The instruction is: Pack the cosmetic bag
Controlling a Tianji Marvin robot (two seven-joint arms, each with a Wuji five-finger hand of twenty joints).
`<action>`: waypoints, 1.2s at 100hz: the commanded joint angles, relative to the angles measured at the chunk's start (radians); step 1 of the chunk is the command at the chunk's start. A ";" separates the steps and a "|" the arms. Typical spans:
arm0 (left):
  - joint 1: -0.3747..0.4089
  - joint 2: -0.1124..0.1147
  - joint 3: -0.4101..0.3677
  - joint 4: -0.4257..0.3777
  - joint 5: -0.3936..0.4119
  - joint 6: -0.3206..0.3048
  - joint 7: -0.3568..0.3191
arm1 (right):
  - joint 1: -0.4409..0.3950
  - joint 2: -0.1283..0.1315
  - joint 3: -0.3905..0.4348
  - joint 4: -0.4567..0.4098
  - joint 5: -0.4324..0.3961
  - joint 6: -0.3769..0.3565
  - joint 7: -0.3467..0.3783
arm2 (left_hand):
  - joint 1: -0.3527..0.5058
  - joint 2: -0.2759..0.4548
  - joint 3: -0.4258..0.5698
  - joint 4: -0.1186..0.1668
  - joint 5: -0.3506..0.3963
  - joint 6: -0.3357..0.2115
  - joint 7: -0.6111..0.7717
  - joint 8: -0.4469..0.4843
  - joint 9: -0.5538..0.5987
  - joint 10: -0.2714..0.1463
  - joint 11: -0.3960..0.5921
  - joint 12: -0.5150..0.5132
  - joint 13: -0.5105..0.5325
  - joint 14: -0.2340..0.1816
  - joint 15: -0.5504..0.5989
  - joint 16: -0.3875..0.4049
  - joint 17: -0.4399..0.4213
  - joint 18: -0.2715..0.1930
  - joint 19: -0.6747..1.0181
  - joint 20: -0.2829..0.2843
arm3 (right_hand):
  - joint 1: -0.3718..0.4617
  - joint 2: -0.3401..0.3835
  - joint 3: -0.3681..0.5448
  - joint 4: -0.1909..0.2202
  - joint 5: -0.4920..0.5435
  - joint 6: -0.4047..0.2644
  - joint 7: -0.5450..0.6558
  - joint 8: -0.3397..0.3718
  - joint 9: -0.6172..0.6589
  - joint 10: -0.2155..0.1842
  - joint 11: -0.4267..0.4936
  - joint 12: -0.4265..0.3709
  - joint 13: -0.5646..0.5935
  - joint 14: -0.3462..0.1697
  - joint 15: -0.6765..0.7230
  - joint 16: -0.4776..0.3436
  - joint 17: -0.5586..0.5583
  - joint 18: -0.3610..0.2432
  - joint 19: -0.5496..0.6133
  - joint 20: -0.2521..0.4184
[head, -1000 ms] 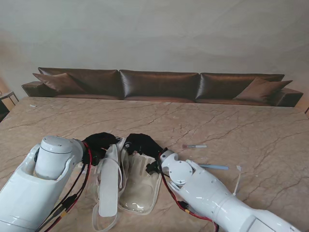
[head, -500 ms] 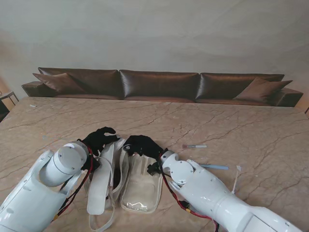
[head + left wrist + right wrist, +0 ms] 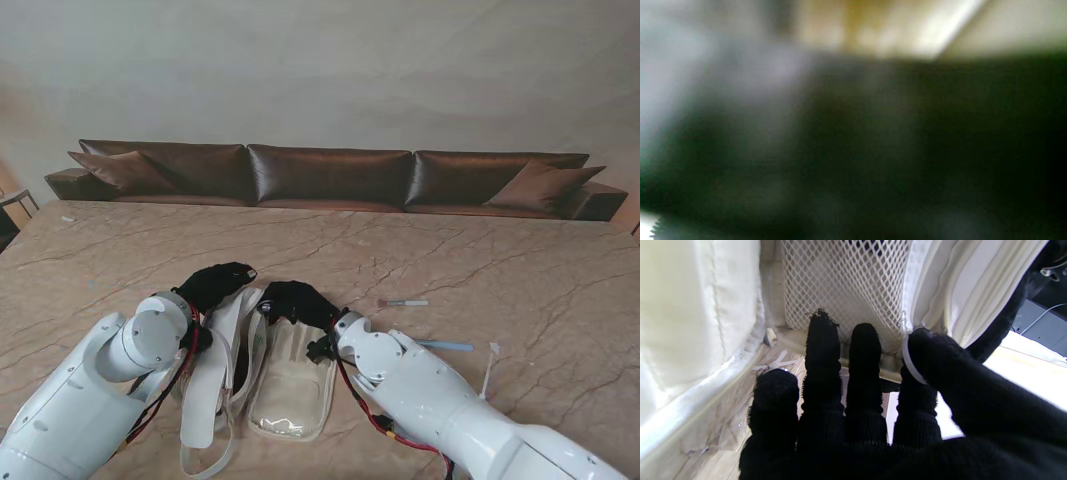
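The cream cosmetics bag (image 3: 292, 385) lies open on the marble table, its clear half flat. Its white left half (image 3: 214, 372) stands tilted up on edge. My left hand (image 3: 216, 284), in a black glove, is part open and starting to close at the far end of that raised half. The left wrist view is only a dark blur. My right hand (image 3: 296, 299) rests on the far end of the flat half. In the right wrist view its fingers (image 3: 821, 350) press on the white mesh pocket (image 3: 843, 283), and the thumb (image 3: 940, 356) clamps the ribbed zip edge (image 3: 960, 306).
To the right of the bag lie a thin red-tipped stick (image 3: 403, 302), a pale blue stick (image 3: 444, 346) and a white stick (image 3: 489, 372). A brown sofa (image 3: 330, 178) runs along the far edge of the table.
The bag's white left half stayed standing on edge. My left arm swung inward and its hand opened wider. The right hand barely moved.
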 commanded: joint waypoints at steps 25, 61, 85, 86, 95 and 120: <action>-0.036 0.015 0.050 0.070 0.084 -0.089 -0.049 | 0.003 -0.008 0.000 0.002 -0.001 -0.007 0.003 | -0.041 -0.067 0.165 -0.008 0.136 -0.018 0.176 0.053 0.093 -0.095 0.104 0.097 0.109 -0.051 0.113 0.026 0.132 -0.053 0.156 -0.083 | 0.056 0.053 -0.012 0.026 0.000 -0.078 0.028 0.034 -0.033 -0.015 -0.018 0.011 -0.011 -0.013 0.010 0.013 0.005 -0.002 0.015 0.010; -0.006 0.015 -0.031 0.061 -0.123 -0.128 -0.129 | 0.004 -0.010 0.000 0.020 -0.001 -0.011 0.014 | -0.140 0.040 -0.209 0.062 0.022 0.080 0.028 0.001 0.003 -0.038 -0.055 -0.026 -0.054 0.006 -0.045 0.029 -0.053 0.024 0.034 0.002 | 0.057 0.054 -0.013 0.026 0.001 -0.074 0.028 0.033 -0.033 -0.008 -0.016 0.015 -0.006 -0.006 0.019 0.019 0.006 -0.003 0.017 0.012; -0.032 0.046 -0.017 0.065 -0.052 -0.161 -0.230 | 0.006 -0.015 -0.002 0.026 -0.001 -0.018 0.010 | -0.017 -0.184 -0.035 0.018 -0.144 0.040 -0.196 -0.177 0.009 -0.109 0.000 0.006 -0.025 -0.054 -0.040 0.036 -0.041 -0.010 0.019 -0.012 | 0.057 0.054 -0.014 0.026 0.002 -0.074 0.029 0.032 -0.030 -0.009 -0.013 0.017 -0.003 -0.005 0.030 0.026 0.009 -0.004 0.022 0.014; -0.034 0.047 -0.015 0.066 -0.050 -0.161 -0.234 | 0.006 -0.015 -0.002 0.026 -0.001 -0.019 0.010 | -0.017 -0.188 -0.022 0.016 -0.143 0.036 -0.195 -0.177 0.007 -0.112 0.009 0.012 -0.025 -0.058 -0.037 0.037 -0.042 -0.014 0.018 -0.013 | 0.057 0.054 -0.014 0.026 0.003 -0.074 0.029 0.032 -0.030 -0.009 -0.013 0.017 -0.003 -0.005 0.030 0.026 0.009 -0.004 0.023 0.014; -0.050 0.048 0.002 0.083 -0.044 -0.159 -0.240 | 0.006 -0.016 -0.001 0.028 -0.001 -0.020 0.008 | -0.038 -0.227 0.177 -0.008 -0.087 0.002 -0.124 -0.137 0.043 -0.132 0.074 0.066 -0.001 -0.063 -0.008 0.044 -0.030 -0.016 0.023 -0.025 | 0.056 0.054 -0.014 0.026 0.001 -0.074 0.029 0.033 -0.030 -0.010 -0.012 0.018 -0.002 -0.003 0.033 0.028 0.009 -0.003 0.024 0.015; -0.085 0.045 0.040 0.129 -0.060 -0.176 -0.241 | 0.005 -0.010 0.002 0.019 -0.002 -0.013 0.009 | 0.139 -0.242 0.205 -0.138 0.178 -0.037 0.482 0.177 0.114 -0.177 0.184 0.162 -0.002 -0.075 0.024 0.056 -0.056 -0.011 0.027 0.004 | 0.057 0.055 -0.014 0.025 0.001 -0.073 0.029 0.033 -0.030 -0.010 -0.011 0.019 -0.003 -0.004 0.034 0.029 0.007 -0.002 0.023 0.015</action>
